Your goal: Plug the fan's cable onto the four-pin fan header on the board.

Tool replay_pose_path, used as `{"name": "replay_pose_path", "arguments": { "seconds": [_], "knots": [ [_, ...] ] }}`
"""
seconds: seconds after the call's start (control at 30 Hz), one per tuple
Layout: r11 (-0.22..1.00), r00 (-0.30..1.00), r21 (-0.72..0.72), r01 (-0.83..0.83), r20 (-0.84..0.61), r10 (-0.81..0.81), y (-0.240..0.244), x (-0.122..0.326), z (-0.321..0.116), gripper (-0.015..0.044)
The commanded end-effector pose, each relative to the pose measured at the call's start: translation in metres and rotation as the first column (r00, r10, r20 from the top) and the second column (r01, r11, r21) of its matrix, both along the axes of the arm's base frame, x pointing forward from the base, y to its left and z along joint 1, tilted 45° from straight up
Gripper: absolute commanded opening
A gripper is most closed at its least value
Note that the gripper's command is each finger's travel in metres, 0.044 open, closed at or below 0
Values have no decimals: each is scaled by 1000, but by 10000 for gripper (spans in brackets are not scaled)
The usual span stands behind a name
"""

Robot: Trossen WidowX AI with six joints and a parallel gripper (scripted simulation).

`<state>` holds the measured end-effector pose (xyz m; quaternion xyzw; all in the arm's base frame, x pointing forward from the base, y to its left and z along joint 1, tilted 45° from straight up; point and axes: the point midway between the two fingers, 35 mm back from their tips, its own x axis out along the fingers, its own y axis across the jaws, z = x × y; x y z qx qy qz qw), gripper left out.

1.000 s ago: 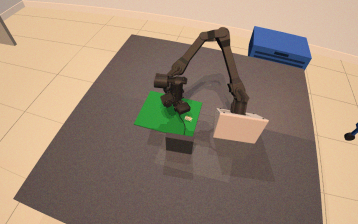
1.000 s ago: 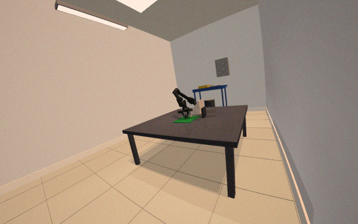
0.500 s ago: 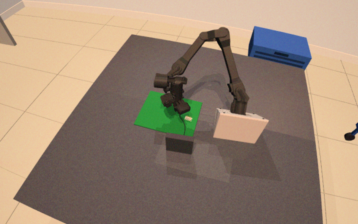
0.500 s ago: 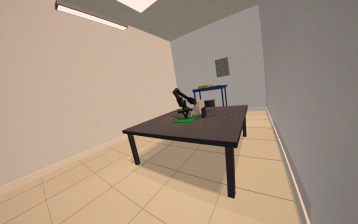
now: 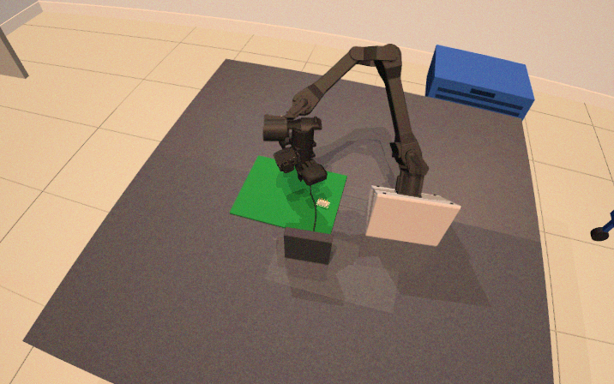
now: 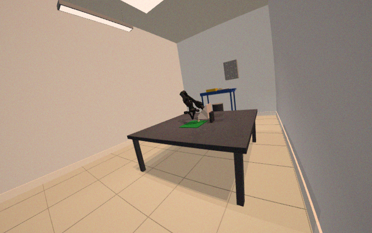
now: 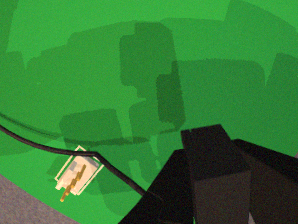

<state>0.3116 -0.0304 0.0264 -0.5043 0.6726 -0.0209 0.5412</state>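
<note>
The green board (image 5: 257, 195) (image 6: 189, 125) (image 7: 50, 25) lies flat on the dark table. The cream fan header (image 5: 322, 202) (image 6: 198, 120) (image 7: 79, 172) stands near the board's edge, its gold pins bare. My gripper (image 5: 303, 178) (image 6: 192, 118) (image 7: 208, 155) is shut on the black plug (image 7: 216, 155), above the board and off to one side of the header. The thin black cable (image 5: 315, 213) (image 7: 45, 147) runs from the grip and crosses the header's upper edge in the wrist view; whether it touches is unclear. The plug's lower end is hidden by the fingers.
A dark box (image 5: 308, 246) (image 6: 211, 116) stands by the board's near edge, at the cable's other end. The arm's base sits on a pale block (image 5: 409, 221) (image 6: 209, 111) to the right. A blue cabinet (image 5: 482, 79) stands beyond the table.
</note>
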Motion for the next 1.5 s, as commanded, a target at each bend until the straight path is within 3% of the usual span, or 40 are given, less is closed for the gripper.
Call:
{"name": "replay_pose_path", "arguments": {
  "seconds": [0.0,0.37,0.8,1.47],
  "knots": [
    [1000,1000,4,24,9,-24,2,-3,0,0],
    [959,925,77,273,253,-283,15,-35,-15,0],
    [830,679,228,509,486,-550,24,-75,-31,0],
    [819,658,240,521,498,-564,25,-72,-30,0]
  ]
}}
